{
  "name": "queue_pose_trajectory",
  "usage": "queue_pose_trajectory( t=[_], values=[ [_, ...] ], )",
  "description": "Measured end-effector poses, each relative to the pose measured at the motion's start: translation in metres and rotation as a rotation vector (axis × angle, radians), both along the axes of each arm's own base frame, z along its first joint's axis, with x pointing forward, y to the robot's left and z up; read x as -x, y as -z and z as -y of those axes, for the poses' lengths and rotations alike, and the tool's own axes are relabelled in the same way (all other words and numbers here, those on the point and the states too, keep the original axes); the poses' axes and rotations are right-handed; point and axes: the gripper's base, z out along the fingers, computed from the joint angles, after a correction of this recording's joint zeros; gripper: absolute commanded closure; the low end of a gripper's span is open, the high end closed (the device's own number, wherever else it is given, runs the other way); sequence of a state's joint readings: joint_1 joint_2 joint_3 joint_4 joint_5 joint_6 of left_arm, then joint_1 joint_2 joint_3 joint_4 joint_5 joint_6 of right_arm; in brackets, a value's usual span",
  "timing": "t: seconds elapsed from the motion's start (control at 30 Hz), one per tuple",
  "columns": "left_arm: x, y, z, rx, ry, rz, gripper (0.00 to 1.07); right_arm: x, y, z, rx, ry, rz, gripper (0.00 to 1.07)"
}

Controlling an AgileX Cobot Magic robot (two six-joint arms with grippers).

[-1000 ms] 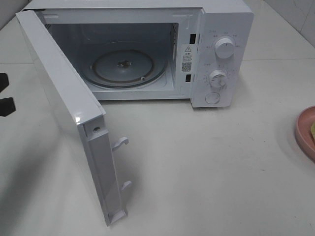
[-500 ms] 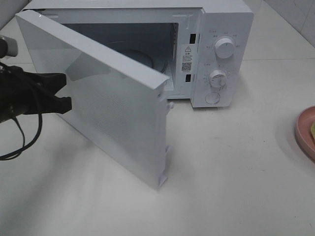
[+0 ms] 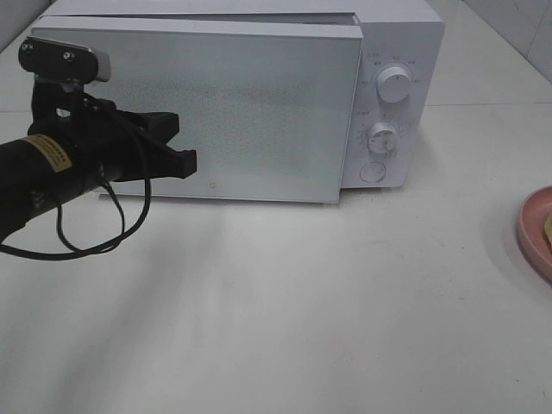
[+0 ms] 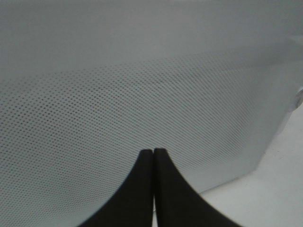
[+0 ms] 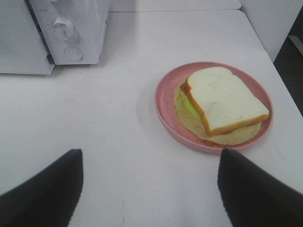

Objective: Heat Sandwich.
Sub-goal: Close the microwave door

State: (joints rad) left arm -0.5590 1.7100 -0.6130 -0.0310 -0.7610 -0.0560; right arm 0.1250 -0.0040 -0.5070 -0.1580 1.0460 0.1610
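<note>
Left wrist view: the left claw [image 4: 154, 161] is seen with its two black fingers pressed together, nothing between them, its tips against or just off the perforated face of the microwave door [image 4: 142, 94]. In the exterior high view the same claw [image 3: 185, 161] is set against the left part of the door [image 3: 241, 112], which lies nearly flush with the white microwave [image 3: 392, 52]; a narrow gap can be made out at the door's right edge, so full latching cannot be confirmed. The two dials [image 3: 394, 84] beside the door are untouched.

In the right wrist view the right claw [image 5: 149, 187] is held wide apart above the table [image 5: 94, 118], empty. Just beyond it, the sandwich [image 5: 220, 106] lies on the pink plate [image 5: 163, 101], well apart from the microwave and outside it.

The sandwich is judged light, soft and easily crushed, its loosely stacked slices and green filling liable to slide apart. A hold on the stiff plate rim is judged safer than one on the bread itself.
</note>
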Motion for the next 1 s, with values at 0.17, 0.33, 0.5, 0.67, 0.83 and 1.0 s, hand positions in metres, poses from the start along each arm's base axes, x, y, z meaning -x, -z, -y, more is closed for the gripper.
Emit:
queue_pose_trajectory(
  t=[0.17, 0.33, 0.5, 0.67, 0.83, 1.0],
  values=[
    [-0.006, -0.004, 0.017, 0.013, 0.013, 0.013, 1.07, 0.0, 0.0, 0.0, 0.0, 0.0, 0.0, 0.31],
    [-0.012, -0.007, 0.03, 0.017, 0.033, 0.027, 1.07, 0.0, 0.0, 0.0, 0.0, 0.0, 0.0, 0.31],
    [-0.021, -0.009, 0.045, 0.034, 0.044, 0.039, 1.07, 0.0, 0.0, 0.0, 0.0, 0.0, 0.0, 0.31],
    [-0.028, -0.009, 0.059, 0.031, 0.06, 0.028, 1.07, 0.0, 0.0, 0.0, 0.0, 0.0, 0.0, 0.31],
    [-0.036, -0.012, 0.074, 0.022, 0.081, 0.047, 1.07, 0.0, 0.0, 0.0, 0.0, 0.0, 0.0, 0.31],
    [-0.046, -0.014, 0.087, 0.009, 0.094, 0.049, 1.07, 0.0, 0.0, 0.0, 0.0, 0.0, 0.0, 0.31]
  ],
)
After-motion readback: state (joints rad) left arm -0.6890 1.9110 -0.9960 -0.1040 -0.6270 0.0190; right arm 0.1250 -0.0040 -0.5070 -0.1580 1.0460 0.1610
